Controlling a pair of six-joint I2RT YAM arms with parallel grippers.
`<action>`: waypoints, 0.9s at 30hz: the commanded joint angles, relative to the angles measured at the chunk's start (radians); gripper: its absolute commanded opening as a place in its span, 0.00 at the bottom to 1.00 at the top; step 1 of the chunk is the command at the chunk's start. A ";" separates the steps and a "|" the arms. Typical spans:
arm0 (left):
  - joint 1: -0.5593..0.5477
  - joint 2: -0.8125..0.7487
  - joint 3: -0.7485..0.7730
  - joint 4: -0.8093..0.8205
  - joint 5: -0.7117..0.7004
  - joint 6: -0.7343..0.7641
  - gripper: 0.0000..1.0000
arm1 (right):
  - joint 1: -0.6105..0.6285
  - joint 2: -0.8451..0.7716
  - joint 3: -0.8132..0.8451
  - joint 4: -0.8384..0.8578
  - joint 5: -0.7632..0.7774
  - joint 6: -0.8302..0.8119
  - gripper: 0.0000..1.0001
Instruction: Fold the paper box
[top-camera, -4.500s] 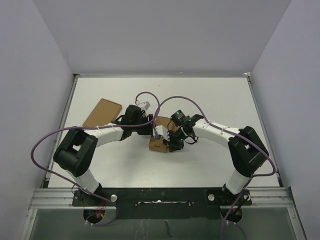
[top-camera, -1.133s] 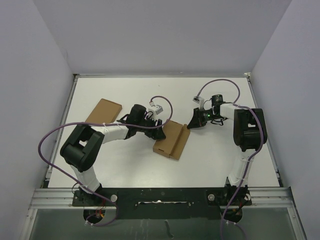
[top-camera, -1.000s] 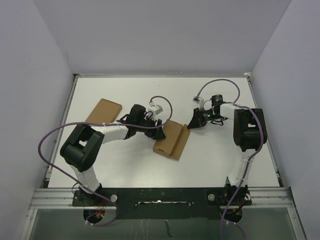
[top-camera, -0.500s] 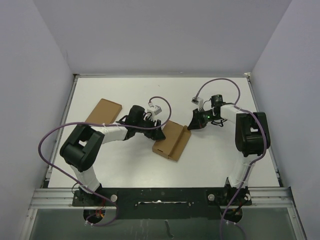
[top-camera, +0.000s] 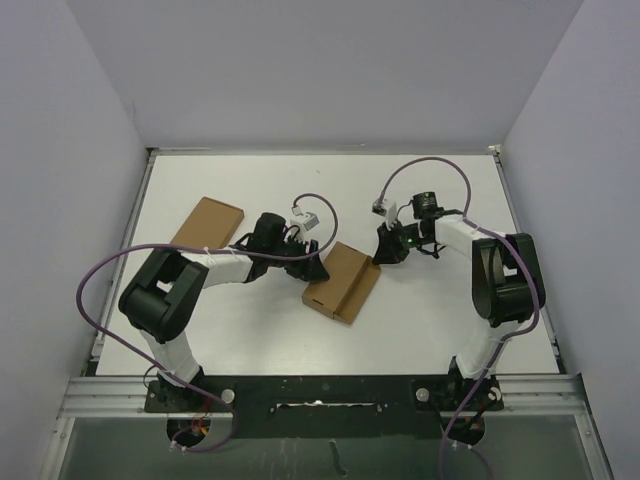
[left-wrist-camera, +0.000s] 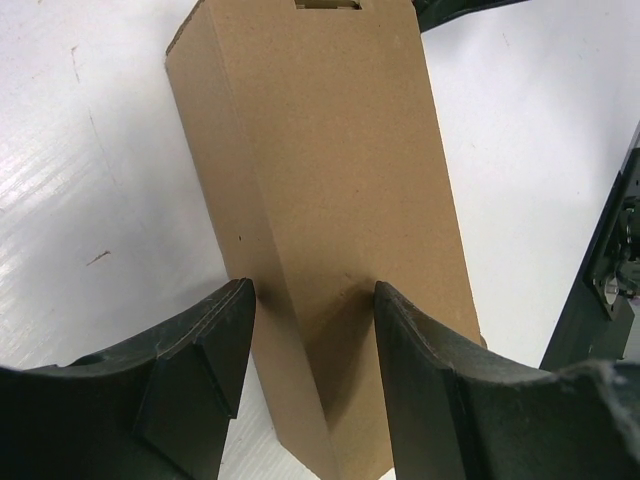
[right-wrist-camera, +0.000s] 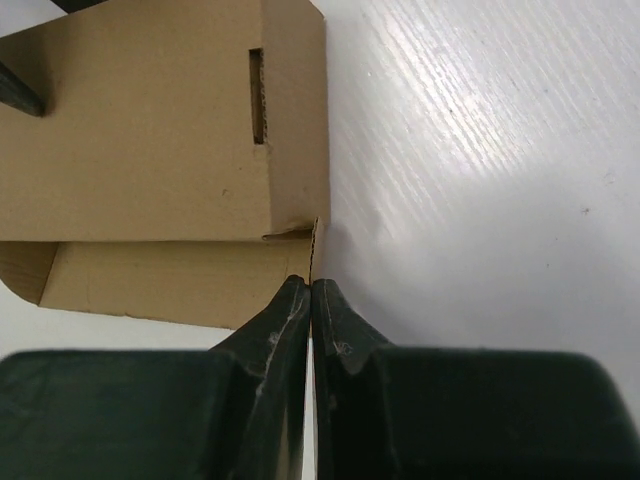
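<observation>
The paper box (top-camera: 343, 281) is a narrow brown carton lying flat at mid-table, with a slit near its far end (right-wrist-camera: 256, 95). My left gripper (top-camera: 318, 270) is open at the box's left end. In the left wrist view its fingers (left-wrist-camera: 312, 295) sit over the box's near corner (left-wrist-camera: 330, 200), which is wider than the gap between them. My right gripper (top-camera: 382, 256) is at the box's far right corner. In the right wrist view it (right-wrist-camera: 312, 285) is shut, with the thin edge of a cardboard flap (right-wrist-camera: 315, 250) running into its tips.
A wider, flatter brown cardboard rectangle (top-camera: 205, 225) lies at the back left of the white table (top-camera: 430, 330). Purple cables (top-camera: 420, 170) loop over both arms. Grey walls close in the table on three sides.
4.5 s ago both grippers were bunched over the box. In the last second the right wrist has swung left at the box's corner and the box has turned slightly. The left gripper stays put.
</observation>
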 joint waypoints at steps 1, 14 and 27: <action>0.007 0.003 -0.017 0.030 -0.011 -0.007 0.49 | 0.037 -0.080 -0.025 0.017 0.023 -0.065 0.02; 0.007 0.009 -0.025 0.027 -0.030 -0.034 0.48 | 0.052 -0.125 -0.083 0.018 0.022 -0.135 0.02; 0.019 0.003 -0.029 0.012 -0.052 -0.045 0.48 | 0.078 -0.136 -0.099 -0.007 0.028 -0.189 0.01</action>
